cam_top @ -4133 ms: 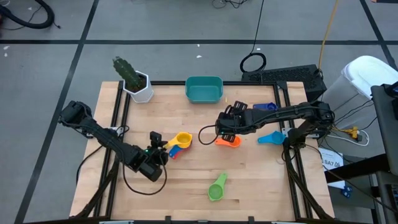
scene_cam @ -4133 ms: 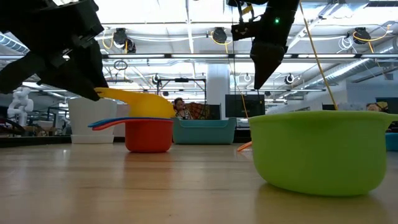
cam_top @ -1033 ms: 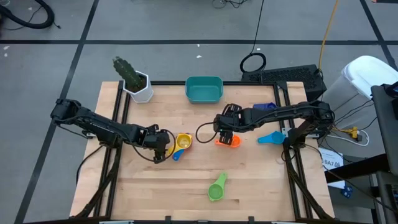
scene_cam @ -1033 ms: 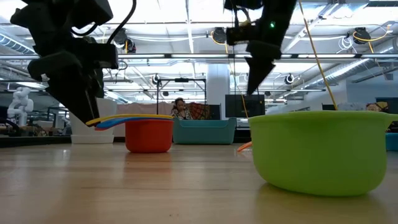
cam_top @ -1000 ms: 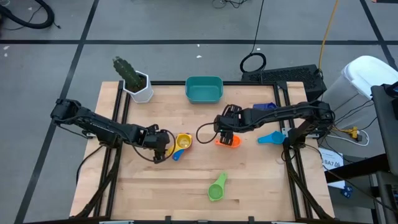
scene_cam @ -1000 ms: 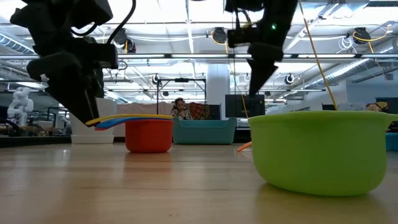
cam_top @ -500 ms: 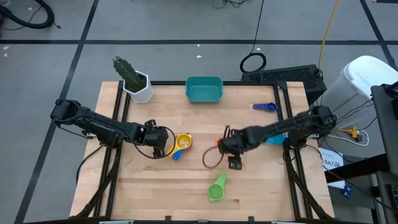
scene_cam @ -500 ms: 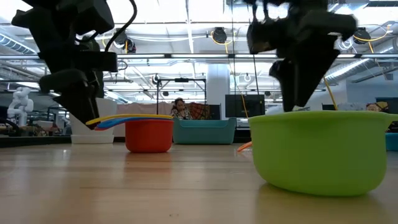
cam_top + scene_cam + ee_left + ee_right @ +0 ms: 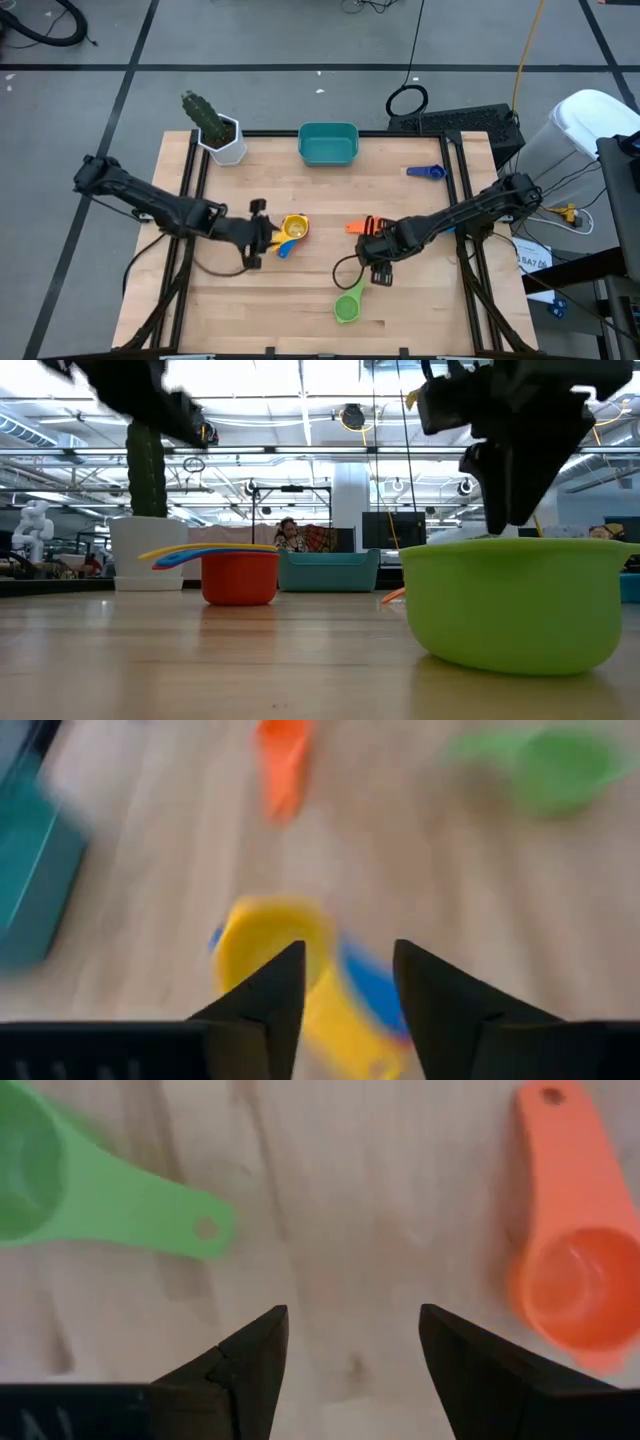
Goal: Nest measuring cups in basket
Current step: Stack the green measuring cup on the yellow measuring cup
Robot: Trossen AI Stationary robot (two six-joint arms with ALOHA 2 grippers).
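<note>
Yellow cup (image 9: 294, 227) nested in a stack mid-table, green cup (image 9: 347, 305) nearer front, teal basket (image 9: 328, 144) at back.

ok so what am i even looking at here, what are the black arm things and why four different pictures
They are two robot arms at a wooden table, each ending in a two-finger gripper. One picture looks straight down from above, one looks level across the tabletop, and two come from cameras on the arms' wrists.

On the table lie plastic measuring cups: a nested stack with the yellow cup on top, an orange cup, a green cup and a blue cup. At the far edge stand a teal basket and a white pot with a plant.

The left gripper is beside the stack; the right gripper hangs open between the orange and green cups. Neither holds anything.
</note>
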